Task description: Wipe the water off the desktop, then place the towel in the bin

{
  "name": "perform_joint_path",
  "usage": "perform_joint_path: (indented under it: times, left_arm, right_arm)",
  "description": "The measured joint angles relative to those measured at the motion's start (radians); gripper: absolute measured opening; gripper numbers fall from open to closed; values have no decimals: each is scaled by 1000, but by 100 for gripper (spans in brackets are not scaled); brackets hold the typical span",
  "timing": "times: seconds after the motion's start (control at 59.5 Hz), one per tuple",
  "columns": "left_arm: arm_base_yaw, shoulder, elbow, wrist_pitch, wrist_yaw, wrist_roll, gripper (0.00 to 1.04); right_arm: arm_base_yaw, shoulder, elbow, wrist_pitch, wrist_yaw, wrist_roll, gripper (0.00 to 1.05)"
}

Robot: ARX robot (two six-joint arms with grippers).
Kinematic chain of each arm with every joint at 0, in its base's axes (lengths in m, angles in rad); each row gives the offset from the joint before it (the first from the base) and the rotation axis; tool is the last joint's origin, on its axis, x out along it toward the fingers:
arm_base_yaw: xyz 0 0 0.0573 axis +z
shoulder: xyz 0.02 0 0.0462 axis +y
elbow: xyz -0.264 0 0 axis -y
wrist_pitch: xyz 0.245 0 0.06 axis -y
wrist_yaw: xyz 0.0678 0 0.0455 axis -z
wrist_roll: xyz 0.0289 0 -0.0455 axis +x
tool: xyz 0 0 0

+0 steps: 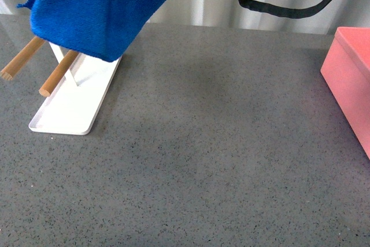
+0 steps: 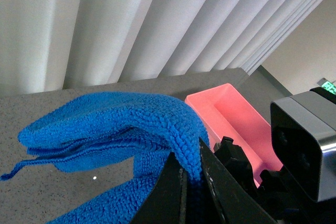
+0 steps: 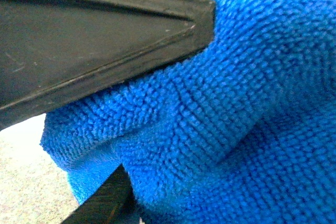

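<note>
The blue towel (image 1: 92,10) hangs in the air at the upper left, over the far end of the white tray. In the left wrist view my left gripper (image 2: 191,174) is shut on a fold of the towel (image 2: 121,124), with the pink bin (image 2: 231,119) beyond it. In the right wrist view my right gripper (image 3: 168,98) is open, and the towel (image 3: 247,108) bulges between its two black fingers (image 3: 105,40). The bin (image 1: 352,79) stands at the right edge of the speckled grey desktop (image 1: 202,143). Neither gripper shows in the front view.
A flat white tray (image 1: 69,114) with two wooden rods (image 1: 58,73) lies at the left of the desktop. A black cable loop (image 1: 289,7) hangs at the top right. A white pleated curtain (image 2: 131,19) runs behind the desk.
</note>
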Motion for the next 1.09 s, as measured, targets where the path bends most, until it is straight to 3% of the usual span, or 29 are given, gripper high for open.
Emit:
perform_joint_path:
  times: [0.101, 0.185, 0.269, 0.639, 0.673, 0.706, 0.791, 0.841, 0.925, 1.093]
  left_arm:
    - [0, 0, 0, 0, 0, -1, 5]
    - [0, 0, 0, 0, 0, 0, 21]
    - [0, 0, 0, 0, 0, 0, 34]
    - [0, 0, 0, 0, 0, 0, 89]
    - [-13, -2, 0, -10, -84, 21, 95]
    - [-26, -3, 0, -9, -263, 51, 100]
    - [-34, -1, 0, -8, -621, 92, 98]
    - [-29, 2, 4, -24, -752, 119, 98]
    - [-22, 4, 5, -34, -837, 142, 98]
    - [-13, 6, -1, -10, -833, 180, 96]
  right_arm:
    - [0, 0, -10, 29, 15, 8, 31]
    - [0, -5, -21, 34, 32, 20, 16]
    - [-3, -8, -25, 28, 52, 21, 8]
    - [-29, -26, -39, 5, 109, 23, 6]
    - [-32, -28, -41, 5, 114, 24, 6]
    - [-37, -32, -43, 5, 119, 25, 6]
    - [-44, -47, -49, -5, 137, 25, 6]
    - [-49, -60, -60, -8, 147, 23, 6]
    - [-58, -82, -80, -10, 159, 21, 6]
    - [-78, -131, -124, -36, 203, 12, 6]
